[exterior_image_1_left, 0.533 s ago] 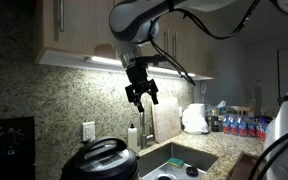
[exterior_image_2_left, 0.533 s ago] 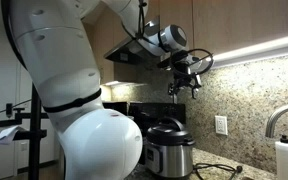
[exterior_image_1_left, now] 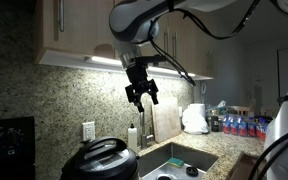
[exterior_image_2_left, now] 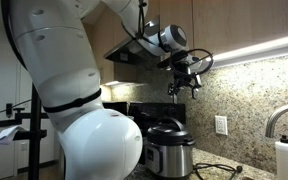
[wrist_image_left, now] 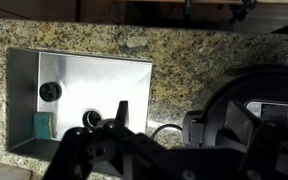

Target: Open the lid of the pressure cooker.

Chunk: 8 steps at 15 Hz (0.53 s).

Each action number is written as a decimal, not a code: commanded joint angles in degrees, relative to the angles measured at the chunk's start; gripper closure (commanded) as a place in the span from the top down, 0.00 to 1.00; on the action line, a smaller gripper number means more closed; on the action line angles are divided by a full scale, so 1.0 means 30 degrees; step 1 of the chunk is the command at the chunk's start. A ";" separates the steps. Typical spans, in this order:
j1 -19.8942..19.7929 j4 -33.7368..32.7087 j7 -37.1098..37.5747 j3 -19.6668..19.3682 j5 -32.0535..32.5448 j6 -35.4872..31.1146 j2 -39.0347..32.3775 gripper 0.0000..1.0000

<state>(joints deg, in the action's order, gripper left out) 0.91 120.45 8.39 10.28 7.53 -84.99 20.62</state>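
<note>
Hovering gripper (exterior_image_1_left: 141, 98), jaws apart, well above lid (exterior_image_1_left: 102, 153), free air between

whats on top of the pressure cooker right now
The lid sits closed on the pressure cooker. The open gripper hangs well above, touching nothing. The lid hides the inside.

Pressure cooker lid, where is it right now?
In an exterior view the lid sits at the bottom, on the pressure cooker, beside the sink and well below the open claw.
</note>
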 commanded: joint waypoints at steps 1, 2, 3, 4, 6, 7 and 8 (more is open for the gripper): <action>0.0454 -0.0061 0.0129 -0.0370 0.0102 0.0074 -0.0053 1.00; 0.0454 -0.0061 0.0129 -0.0370 0.0102 0.0074 -0.0053 1.00; 0.0454 -0.0061 0.0129 -0.0370 0.0102 0.0074 -0.0053 1.00; 0.0454 -0.0061 0.0129 -0.0370 0.0102 0.0074 -0.0053 1.00; 0.0577 0.0147 -0.0010 -0.0435 0.0067 -0.0432 -0.0227 1.00; 0.0674 0.0426 0.0114 -0.0455 -0.0054 -0.0888 -0.0191 1.00; 0.0792 0.0681 0.0120 -0.0475 -0.0160 -0.1334 -0.0158 1.00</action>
<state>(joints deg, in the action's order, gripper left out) 1.87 120.63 8.39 9.58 7.52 -85.84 20.31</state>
